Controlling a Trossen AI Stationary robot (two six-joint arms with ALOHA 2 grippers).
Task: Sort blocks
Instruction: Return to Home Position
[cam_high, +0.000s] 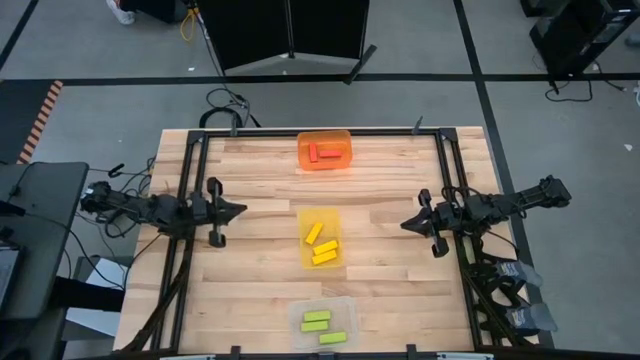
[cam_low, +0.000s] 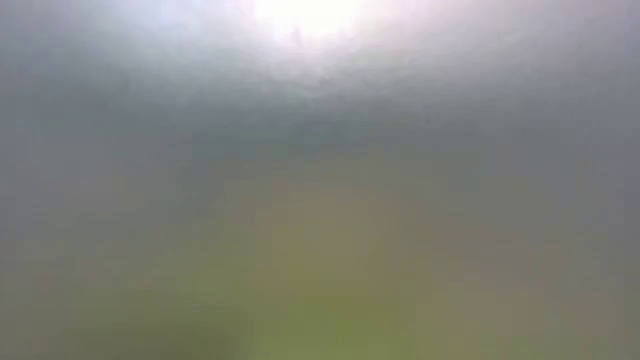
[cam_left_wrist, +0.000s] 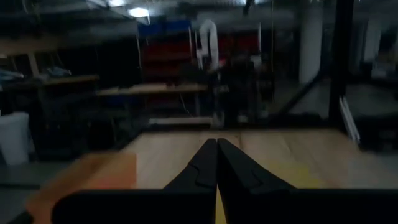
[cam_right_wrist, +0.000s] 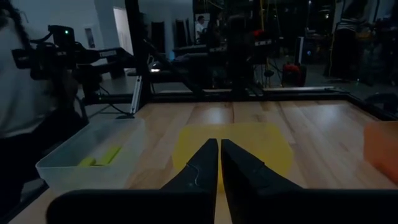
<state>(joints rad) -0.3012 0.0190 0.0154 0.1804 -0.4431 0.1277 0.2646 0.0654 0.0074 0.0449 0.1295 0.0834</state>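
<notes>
Jaws on both arms were pressed shut and held nothing. On the left arm (cam_high: 150, 208) the left jaws hung over the left side of the desk (cam_high: 250, 170). On the right arm (cam_high: 500, 205) the right jaws hung over the right side, facing them, well apart from the trays. Three trays ran down the desk's middle. Red blocks (cam_high: 322, 152) lay in the orange tray (cam_high: 343, 140) at the far edge. Yellow blocks (cam_high: 322, 246) lay in the yellow tray (cam_high: 308, 218) at centre. Green blocks (cam_high: 317, 320) lay in the clear tray (cam_high: 345, 305) at the near edge.
</notes>
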